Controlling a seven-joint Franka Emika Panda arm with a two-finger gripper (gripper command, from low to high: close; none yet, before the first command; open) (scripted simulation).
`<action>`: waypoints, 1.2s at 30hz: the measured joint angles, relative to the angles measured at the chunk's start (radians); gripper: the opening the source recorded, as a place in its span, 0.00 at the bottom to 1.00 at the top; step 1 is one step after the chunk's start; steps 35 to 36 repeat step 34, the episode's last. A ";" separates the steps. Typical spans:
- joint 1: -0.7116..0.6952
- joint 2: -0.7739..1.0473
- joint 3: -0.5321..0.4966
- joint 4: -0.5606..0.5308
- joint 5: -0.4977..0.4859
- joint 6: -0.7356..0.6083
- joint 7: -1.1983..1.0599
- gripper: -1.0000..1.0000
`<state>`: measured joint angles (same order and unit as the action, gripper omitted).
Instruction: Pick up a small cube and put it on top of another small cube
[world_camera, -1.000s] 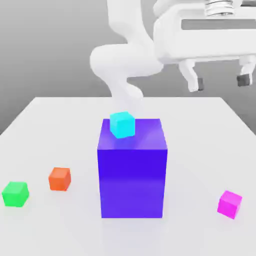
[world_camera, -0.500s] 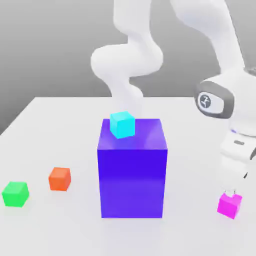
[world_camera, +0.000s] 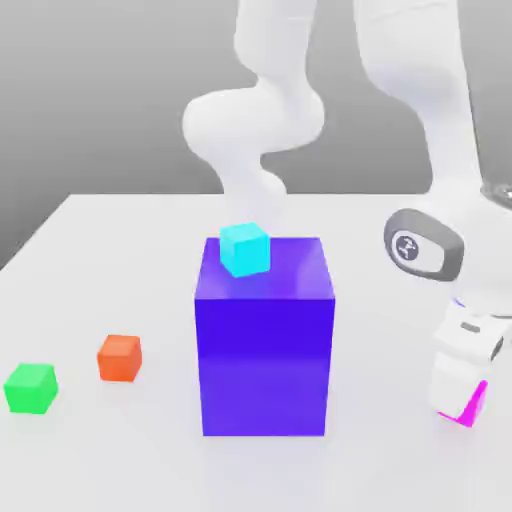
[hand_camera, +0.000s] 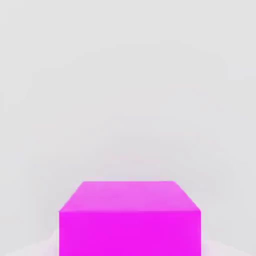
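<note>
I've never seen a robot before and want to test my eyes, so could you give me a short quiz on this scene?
1. Which thing does the cyan cube rest on?
2. True or false: the green cube is stacked on the orange cube.
3. Fill in the blank: the gripper is down at the ____ cube.

Key: 1. The big blue block. 2. False; they sit apart on the table. 3. Magenta.
</note>
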<state>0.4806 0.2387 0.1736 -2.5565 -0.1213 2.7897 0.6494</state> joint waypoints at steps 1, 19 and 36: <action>-0.013 -0.019 -0.004 -0.002 0.013 -0.017 -0.005 0.00; -0.536 -0.123 -0.428 -0.016 0.118 -0.107 -0.303 0.00; -0.907 0.015 -0.509 0.005 0.360 -0.008 -0.692 1.00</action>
